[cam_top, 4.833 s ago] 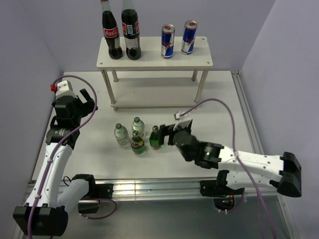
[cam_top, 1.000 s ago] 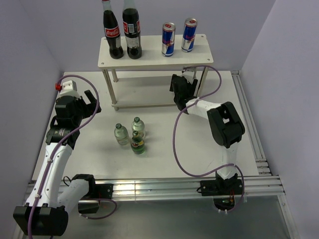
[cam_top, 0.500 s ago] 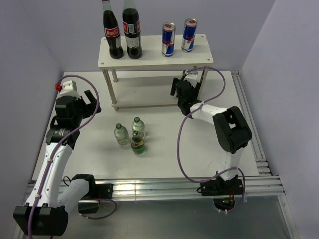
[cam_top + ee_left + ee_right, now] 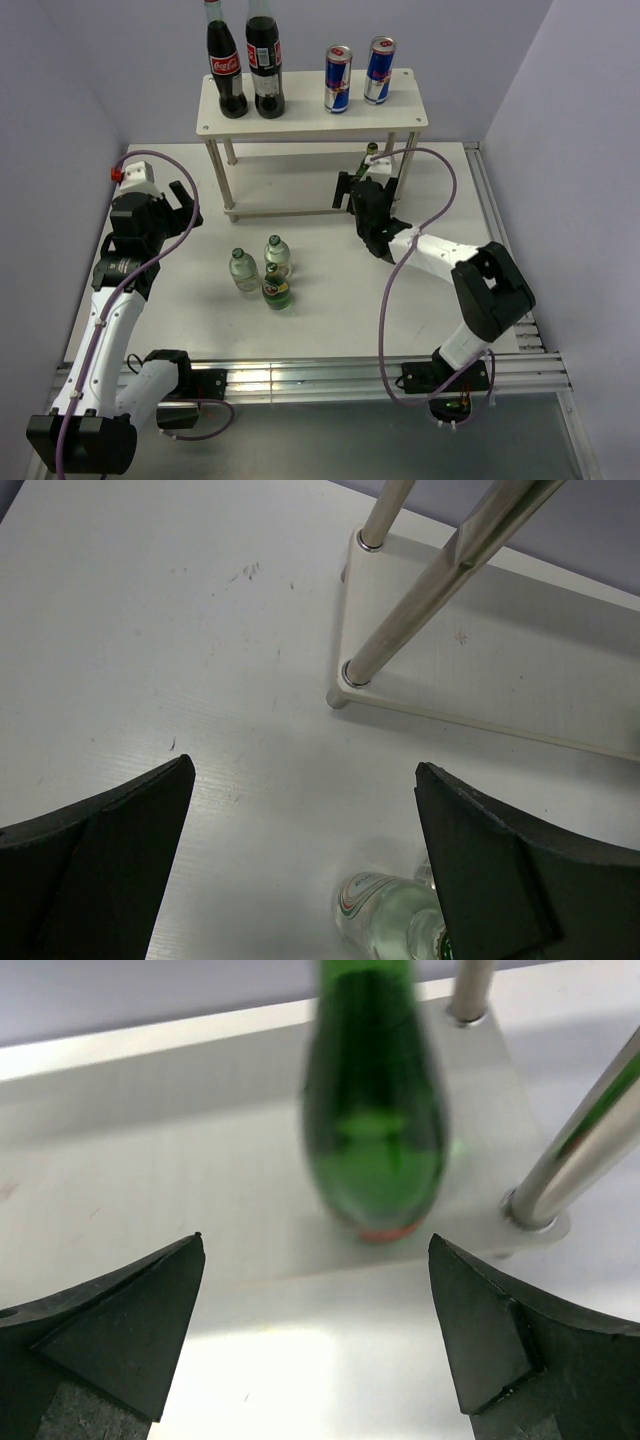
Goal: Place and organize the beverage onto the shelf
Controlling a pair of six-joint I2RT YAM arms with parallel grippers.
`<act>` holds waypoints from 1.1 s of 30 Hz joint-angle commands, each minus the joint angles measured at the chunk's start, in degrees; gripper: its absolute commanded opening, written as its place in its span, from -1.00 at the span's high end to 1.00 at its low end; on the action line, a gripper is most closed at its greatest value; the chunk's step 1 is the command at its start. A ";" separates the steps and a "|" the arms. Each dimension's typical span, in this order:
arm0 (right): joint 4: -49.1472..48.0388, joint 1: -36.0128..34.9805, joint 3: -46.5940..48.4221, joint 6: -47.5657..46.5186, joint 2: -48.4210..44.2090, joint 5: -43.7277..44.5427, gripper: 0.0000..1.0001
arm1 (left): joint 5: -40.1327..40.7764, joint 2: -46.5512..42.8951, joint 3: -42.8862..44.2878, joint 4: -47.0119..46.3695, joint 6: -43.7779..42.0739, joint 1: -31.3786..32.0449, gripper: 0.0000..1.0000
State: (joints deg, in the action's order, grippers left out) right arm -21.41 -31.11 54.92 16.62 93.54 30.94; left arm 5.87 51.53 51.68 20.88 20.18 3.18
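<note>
A green glass bottle [image 4: 375, 1130] stands on the shelf's [image 4: 200, 1185] lower board. The right gripper [image 4: 315, 1260] and left gripper [image 4: 305, 780] both have spread, empty jaws.

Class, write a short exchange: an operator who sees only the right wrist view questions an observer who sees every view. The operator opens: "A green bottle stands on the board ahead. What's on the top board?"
Observer: Two cola bottles on the left, two cans on the right.
Operator: Any drinks on the table?
Observer: Three, in a cluster: two clear bottles and one green bottle.
Operator: Where is the left gripper?
Observer: It hangs open over the table, left of the shelf, holding nothing.
</note>
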 commanded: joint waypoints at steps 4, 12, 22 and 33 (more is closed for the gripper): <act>4.08 -9.11 -5.69 1.64 -11.96 7.19 -1.00 | -0.33 -1.34 0.61 -1.02 -1.20 -0.28 -0.99; 16.30 -28.89 -14.74 9.30 -31.74 16.34 -1.00 | -0.60 -1.17 0.61 -0.93 -1.11 -0.28 -0.99; 10.34 -55.80 -20.29 12.65 -27.46 17.75 -1.00 | -0.24 -1.34 0.44 -1.02 -1.20 -0.28 -0.99; -4.78 -58.01 -14.41 7.73 -6.63 20.29 -1.00 | -0.33 -1.17 0.44 -0.93 -1.20 -0.28 -0.99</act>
State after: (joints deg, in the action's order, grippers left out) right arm -19.46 -89.36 36.64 26.06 84.09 46.92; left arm 5.87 51.16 51.68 20.91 20.18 3.18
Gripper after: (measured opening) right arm 0.998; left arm 0.993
